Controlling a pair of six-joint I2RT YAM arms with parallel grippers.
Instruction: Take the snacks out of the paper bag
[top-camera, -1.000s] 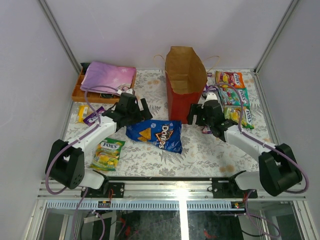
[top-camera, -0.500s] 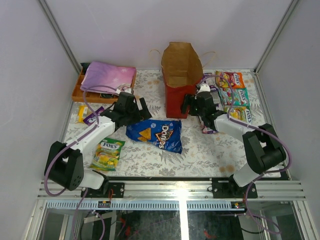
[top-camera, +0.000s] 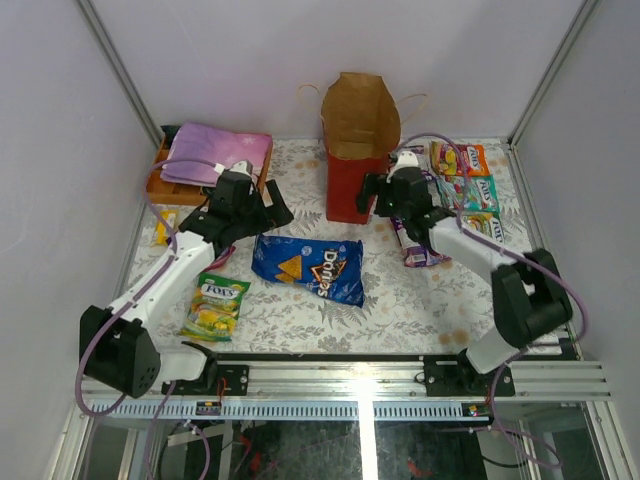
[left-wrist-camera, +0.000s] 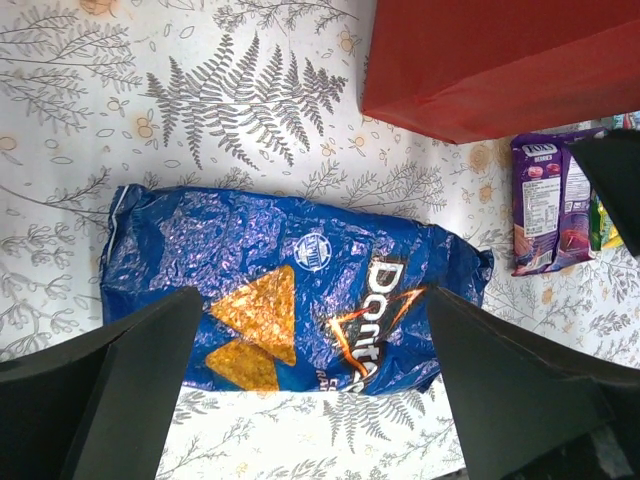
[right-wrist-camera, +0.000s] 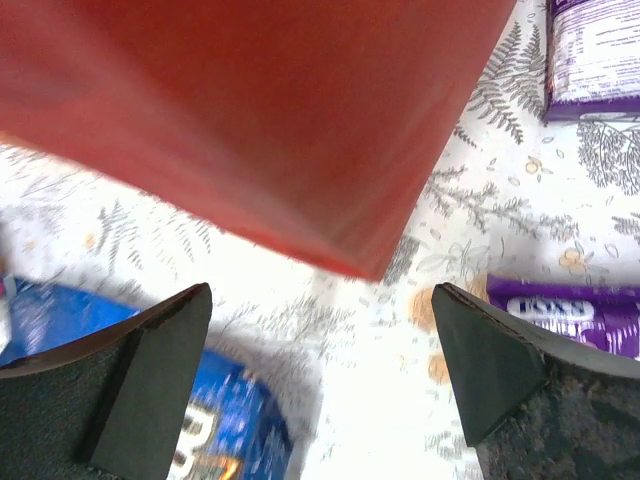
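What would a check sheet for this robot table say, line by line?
Surface: fern-patterned table cover, lying flat.
Job's things: paper bag stands upright with its top open. Doritos bag lies flat in front of it, green Fox's pack by the left arm, purple packet to the bag's right, three candy packs along the right edge. The bag's inside is not fully visible.
Clutter: pink-purple cloth on orange tray, back left.
Grippers: left gripper open above the Doritos bag; right gripper open beside the paper bag; neither holds anything.
Cables: purple cable loops along each arm.
Surroundings: pale walls, metal rail at the near edge.
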